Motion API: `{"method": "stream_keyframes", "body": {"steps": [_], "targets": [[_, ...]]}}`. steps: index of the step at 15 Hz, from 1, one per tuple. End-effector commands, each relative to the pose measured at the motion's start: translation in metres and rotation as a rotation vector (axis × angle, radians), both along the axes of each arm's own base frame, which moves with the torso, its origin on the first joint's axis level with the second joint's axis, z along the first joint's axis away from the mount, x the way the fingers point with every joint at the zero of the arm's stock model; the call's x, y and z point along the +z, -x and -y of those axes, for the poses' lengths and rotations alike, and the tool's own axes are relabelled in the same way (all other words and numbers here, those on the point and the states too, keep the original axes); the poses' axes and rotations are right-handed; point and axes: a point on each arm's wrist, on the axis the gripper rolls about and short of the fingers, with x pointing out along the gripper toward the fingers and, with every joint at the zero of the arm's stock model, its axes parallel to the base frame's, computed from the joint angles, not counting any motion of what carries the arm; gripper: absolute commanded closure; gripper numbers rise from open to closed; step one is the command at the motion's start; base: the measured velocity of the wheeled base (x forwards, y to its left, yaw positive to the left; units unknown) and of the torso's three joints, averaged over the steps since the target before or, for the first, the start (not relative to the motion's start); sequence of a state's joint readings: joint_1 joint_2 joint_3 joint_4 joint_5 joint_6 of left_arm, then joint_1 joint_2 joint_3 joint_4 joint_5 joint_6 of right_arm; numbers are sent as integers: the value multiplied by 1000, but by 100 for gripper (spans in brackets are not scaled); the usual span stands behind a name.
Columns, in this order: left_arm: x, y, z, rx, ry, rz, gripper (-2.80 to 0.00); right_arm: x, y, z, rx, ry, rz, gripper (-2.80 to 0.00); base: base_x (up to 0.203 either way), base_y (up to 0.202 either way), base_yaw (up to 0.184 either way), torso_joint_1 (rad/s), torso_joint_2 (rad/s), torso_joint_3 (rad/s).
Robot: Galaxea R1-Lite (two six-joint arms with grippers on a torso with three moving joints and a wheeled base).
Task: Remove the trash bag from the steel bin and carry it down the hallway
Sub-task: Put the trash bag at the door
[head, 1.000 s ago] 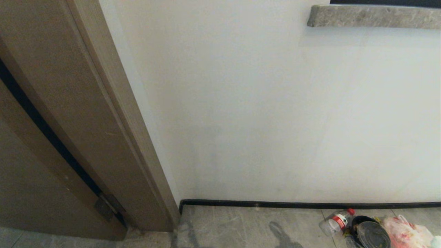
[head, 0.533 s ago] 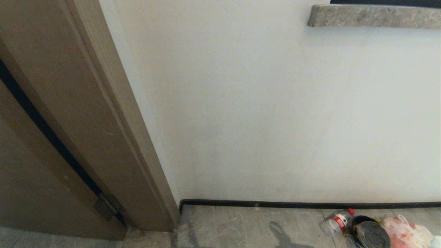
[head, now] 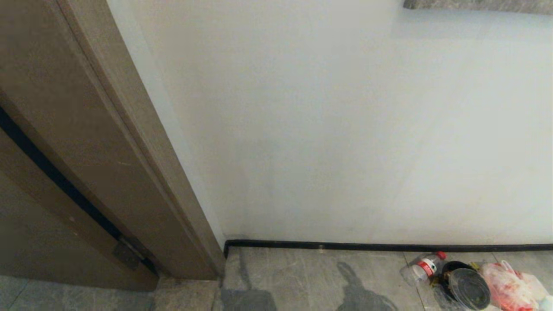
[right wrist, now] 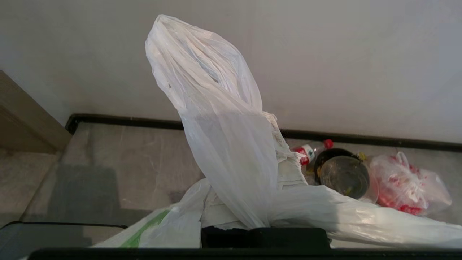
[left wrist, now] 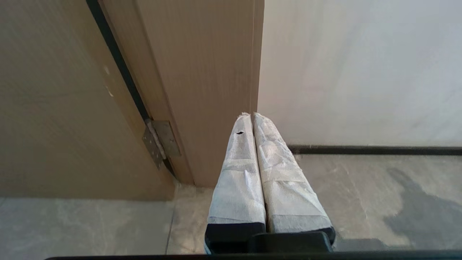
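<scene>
White wall (head: 345,129) fills most of what faces the robot, with a black skirting (head: 389,247) running along its foot and grey marble-look tiles of the hallway (head: 302,276) below. To the left stands a brown door frame (head: 86,129) with a metal hinge (left wrist: 160,142) low on it.

Against the skirting on the right lies a small heap of litter: a clear plastic bottle (head: 421,268) with a red cap and label, a round black container (head: 466,285) under a clear lid, and a pinkish plastic bag (head: 510,287) beside it.

From the right wrist view, the right gripper (right wrist: 285,159) has its wrapped fingers pressed together on the trash bag (right wrist: 220,119), whose thin whitish film stands up in front of the fingers and drapes around them, a streak of green print showing low down. The bag hangs clear of the floor.

The left gripper (left wrist: 251,115) points at the foot of the door frame, its white-wrapped fingers (left wrist: 238,173) closed flat against each other with nothing between them.
</scene>
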State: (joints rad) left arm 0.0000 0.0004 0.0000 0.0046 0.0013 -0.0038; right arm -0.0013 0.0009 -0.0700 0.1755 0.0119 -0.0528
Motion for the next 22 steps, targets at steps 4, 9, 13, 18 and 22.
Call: {"method": "stream_keyframes", "body": {"steps": [4,9,13,18,22], "targets": [[0,0,0,0,1,1,0,0,0,0,2,4,-2,0,0,0,0,0,0,-195],[0,0,0,0,-1,0,0,0,0,0,-4,1,-3,0,0,0,0,4,1,-179],[0,0,0,0,-1,0,0,36,11,-1,38,74,75,0,0,0,0,5,1,-29],[0,0,0,0,-1,0,0,128,3,-2,67,240,-238,0,0,0,0,0,0,0],[0,0,0,0,-1,0,0,156,-60,1,130,353,-550,0,0,0,0,0,0,0]]}}
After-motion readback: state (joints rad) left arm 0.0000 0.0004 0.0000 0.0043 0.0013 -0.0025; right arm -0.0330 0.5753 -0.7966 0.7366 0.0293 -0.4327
